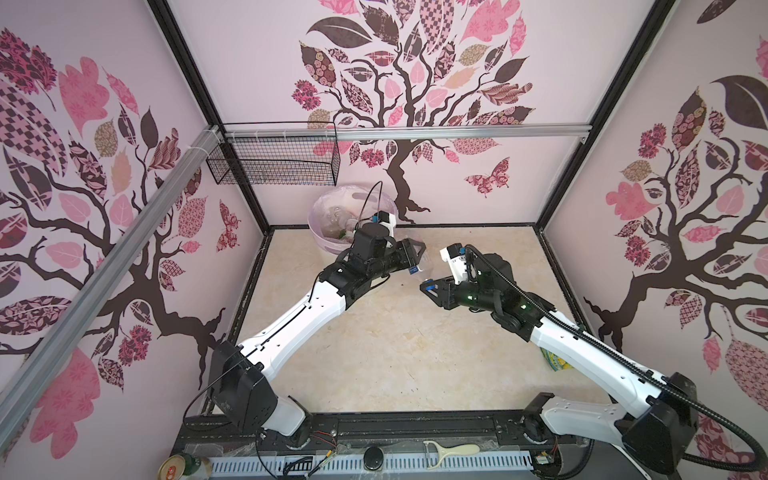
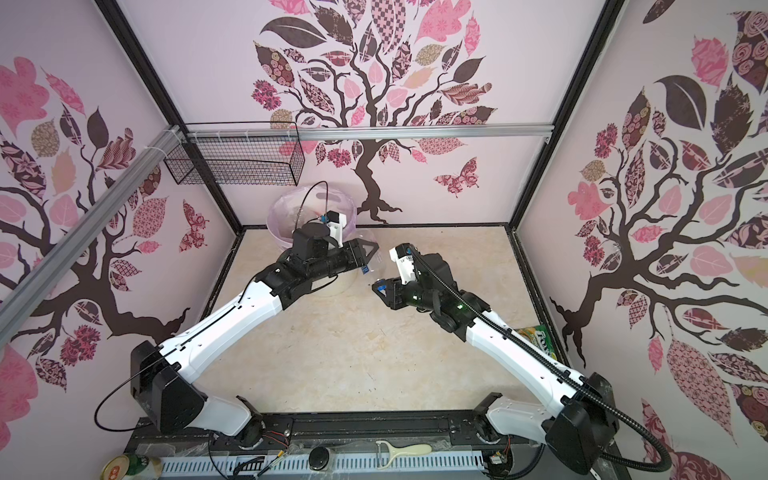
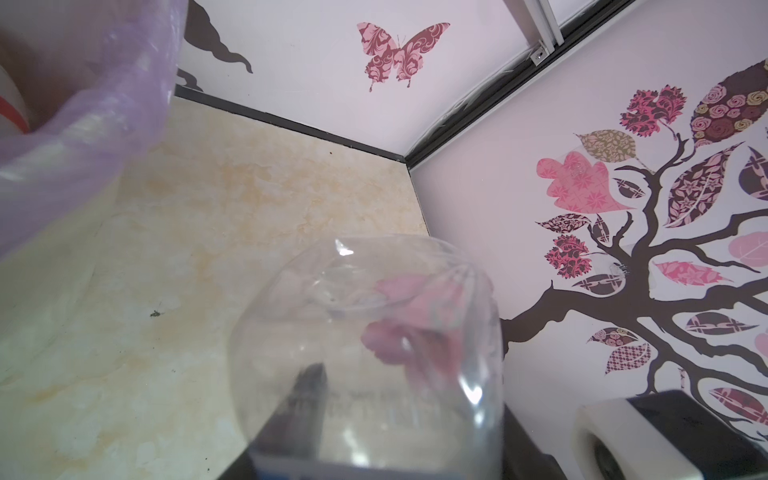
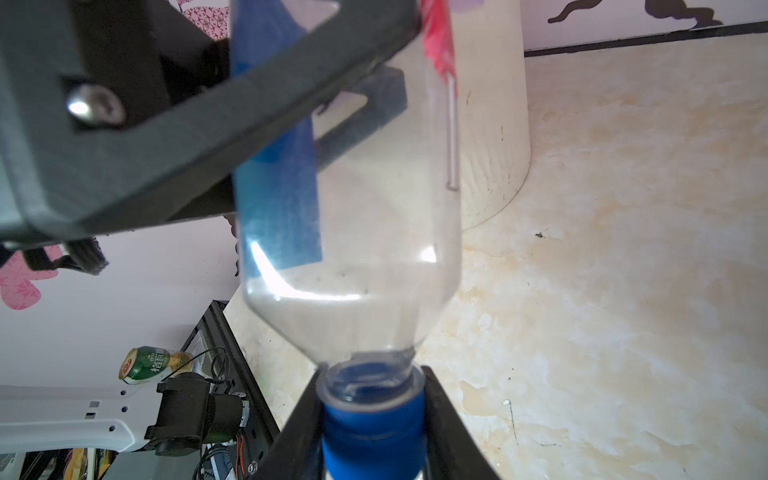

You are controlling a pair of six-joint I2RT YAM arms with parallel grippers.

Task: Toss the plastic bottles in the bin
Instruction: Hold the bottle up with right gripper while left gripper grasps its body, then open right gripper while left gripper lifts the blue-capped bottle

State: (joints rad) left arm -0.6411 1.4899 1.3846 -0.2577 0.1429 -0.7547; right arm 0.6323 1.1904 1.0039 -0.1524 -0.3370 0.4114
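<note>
Right claw (image 4: 372, 386) pinches the blue cap (image 4: 374, 432) of a clear bottle (image 4: 353, 232), while the lined bin (image 1: 314, 216) holds other bottles (image 1: 333, 221).

bright even light, blurred close-ups

Three pale pink walls close me in. In both top views the back wall (image 1: 270, 62) fills the upper middle, with a side wall at frame left (image 1: 41, 257) and another at frame right (image 1: 681, 54). Each carries a dark-trunked tree decal with patterned pink and brown leaves. The back wall's tree trunk (image 1: 401, 166) stands at centre, a butterfly decal (image 1: 488, 179) to its right. Black frame posts (image 1: 187, 62) mark the corners. A silver rail (image 1: 457, 132) crosses the back wall, and a black wire basket (image 1: 274, 162) hangs from it, left of centre. The floor (image 1: 395, 353) is cream marbled with yellow, edged in black. The light is soft and even.
</note>
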